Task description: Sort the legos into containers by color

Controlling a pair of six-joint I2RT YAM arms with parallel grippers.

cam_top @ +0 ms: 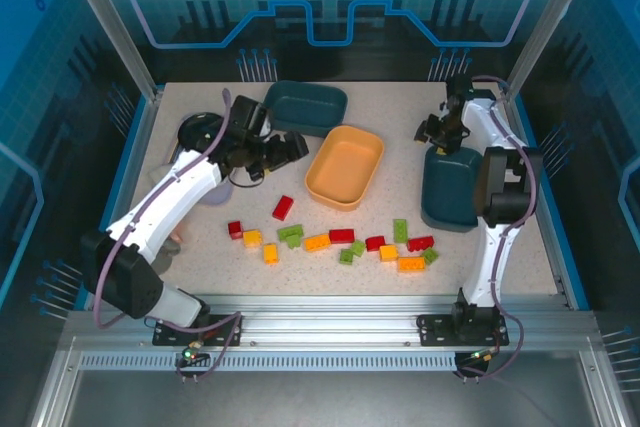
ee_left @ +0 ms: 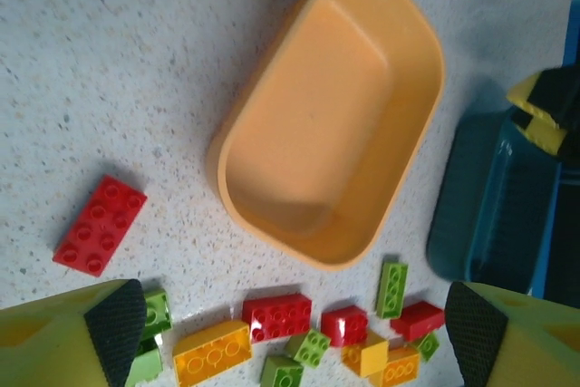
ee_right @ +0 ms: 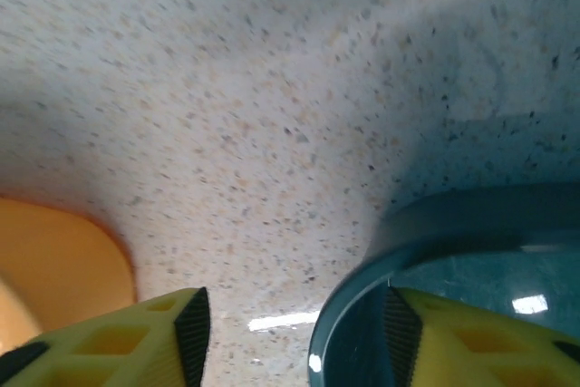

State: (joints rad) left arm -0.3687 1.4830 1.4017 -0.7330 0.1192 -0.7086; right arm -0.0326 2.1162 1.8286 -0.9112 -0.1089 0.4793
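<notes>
Several red, green and orange-yellow legos (cam_top: 342, 236) lie in a loose row across the near middle of the table, and one red brick (cam_top: 283, 208) lies apart behind them. Three containers stand behind: a teal tray (cam_top: 305, 107) at the back, an orange tray (cam_top: 345, 167) in the middle, a teal tray (cam_top: 450, 192) on the right. My left gripper (cam_top: 285, 147) hangs open between the back tray and the orange one, holding nothing; its wrist view looks down on the orange tray (ee_left: 331, 115) and legos (ee_left: 276, 316). My right gripper (ee_right: 294, 337) is open astride the right tray's rim (ee_right: 353, 314), one finger inside.
A black round dish (cam_top: 200, 132) lies under the left arm at the back left. A blue raised border (cam_top: 135, 162) runs along the table's sides. The right arm's upright links (cam_top: 500, 197) stand close beside the right teal tray.
</notes>
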